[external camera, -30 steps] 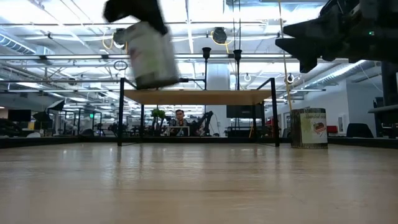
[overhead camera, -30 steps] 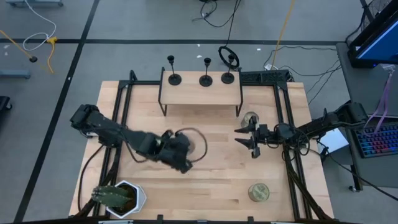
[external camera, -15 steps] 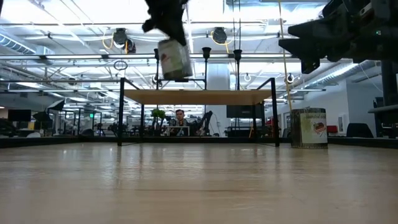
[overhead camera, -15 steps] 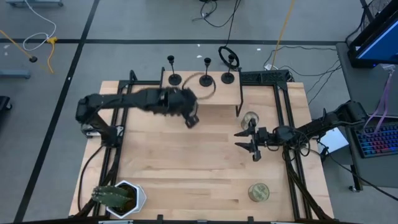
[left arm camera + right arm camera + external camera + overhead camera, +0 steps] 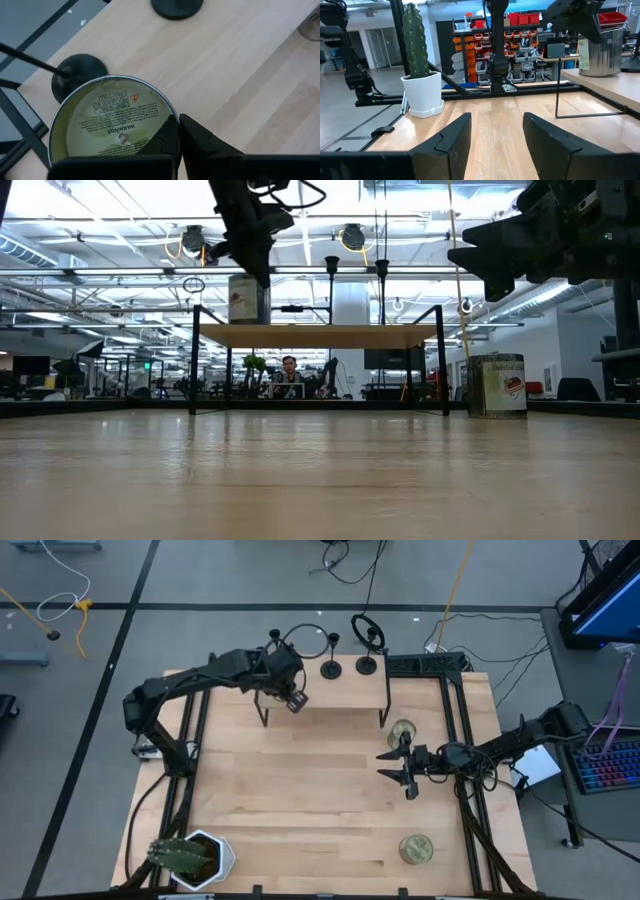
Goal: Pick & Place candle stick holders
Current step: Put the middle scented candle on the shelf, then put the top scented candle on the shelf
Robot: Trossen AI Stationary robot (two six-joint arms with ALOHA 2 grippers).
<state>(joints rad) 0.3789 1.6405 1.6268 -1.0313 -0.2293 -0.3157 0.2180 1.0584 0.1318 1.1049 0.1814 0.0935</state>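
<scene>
Can carried over the shelf, holders untouched

Left gripper (image 5: 291, 690) sits above the raised wooden shelf (image 5: 340, 690), at its left end, fingers closed around a greenish-gold can (image 5: 112, 122). Wrist view shows the can's round top with a warnings label, one finger pressed against its rim. Low view shows the can (image 5: 246, 299) hanging just over the shelf top, seemingly not yet set down.

Candle stick holders: three on the shelf's back edge. Left holder (image 5: 80, 75) is right beside the held can, base nearly touching it in the wrist view; in the high view the arm covers most of it. Middle holder (image 5: 331, 667) and right holder (image 5: 366, 664) stand upright, apart from the arm.

Judgement: the can is gripped from above so it can be lowered straight; room at that corner is tight, with the shelf edge on one side and the holder's thin stem on the other. A sideways drift could tip the holder.

Right gripper (image 5: 398, 765) waits over the open table, right of centre, fingers spread, holding nothing. Two more cans (image 5: 402, 730) (image 5: 416, 848) stand on its side; a potted cactus (image 5: 185, 857) occupies the near left corner. Mid-table is open.
</scene>
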